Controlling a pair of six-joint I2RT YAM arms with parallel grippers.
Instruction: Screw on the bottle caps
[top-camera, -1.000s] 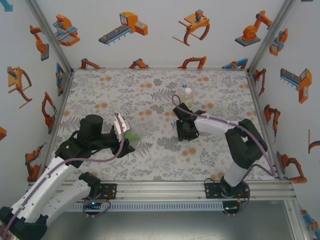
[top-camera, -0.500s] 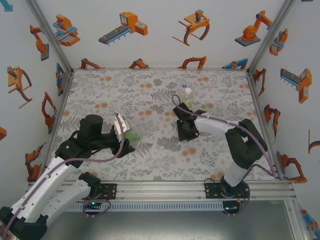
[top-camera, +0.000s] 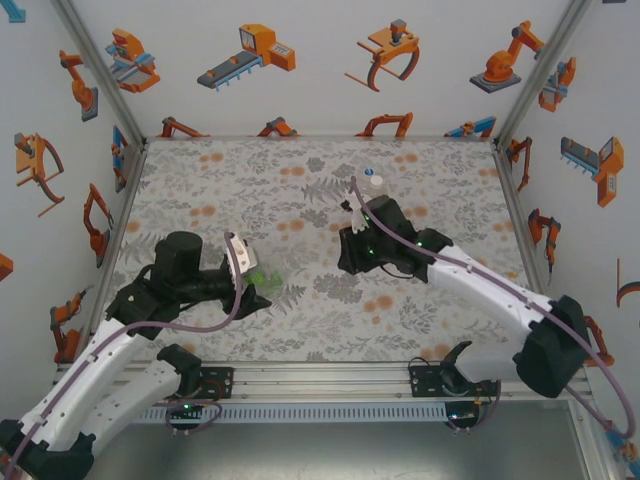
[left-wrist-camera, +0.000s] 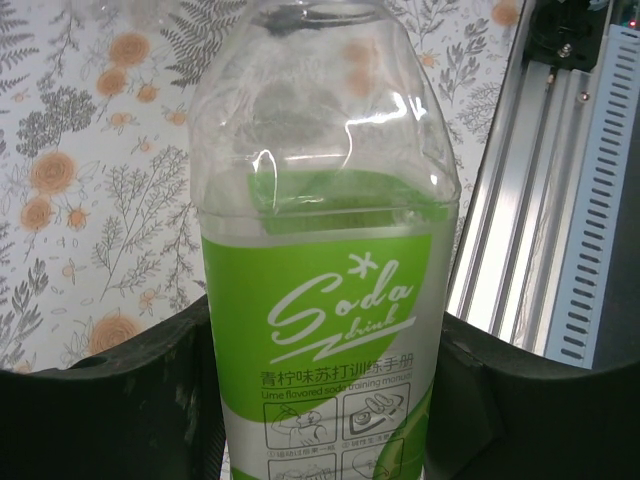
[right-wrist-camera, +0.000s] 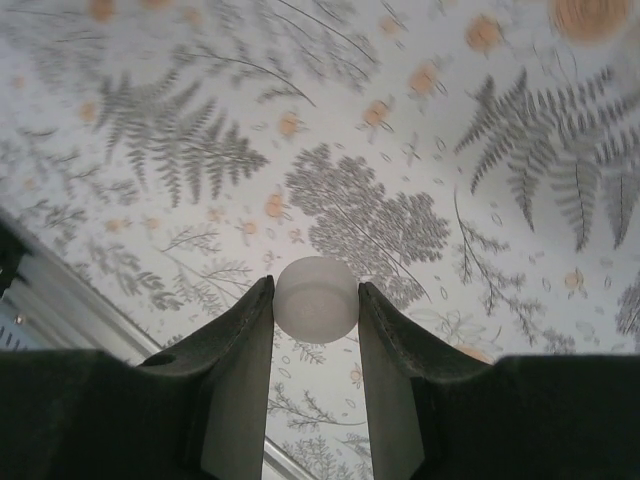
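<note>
A bottle (left-wrist-camera: 320, 300) and a cap (right-wrist-camera: 316, 297) are held.
The green-labelled bottle is clamped by left jaws, the white cap by right jaws.

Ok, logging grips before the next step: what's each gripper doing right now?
Left gripper: shut on the green-label bottle.
Right gripper: shut on a white cap.

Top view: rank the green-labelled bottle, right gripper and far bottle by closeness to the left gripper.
1. Green-labelled clear plastic bottle: in the jaws of the left gripper.
2. Right gripper: centre, to its right.
3. Clear plastic bottle: at the back, beyond the right gripper.
</note>
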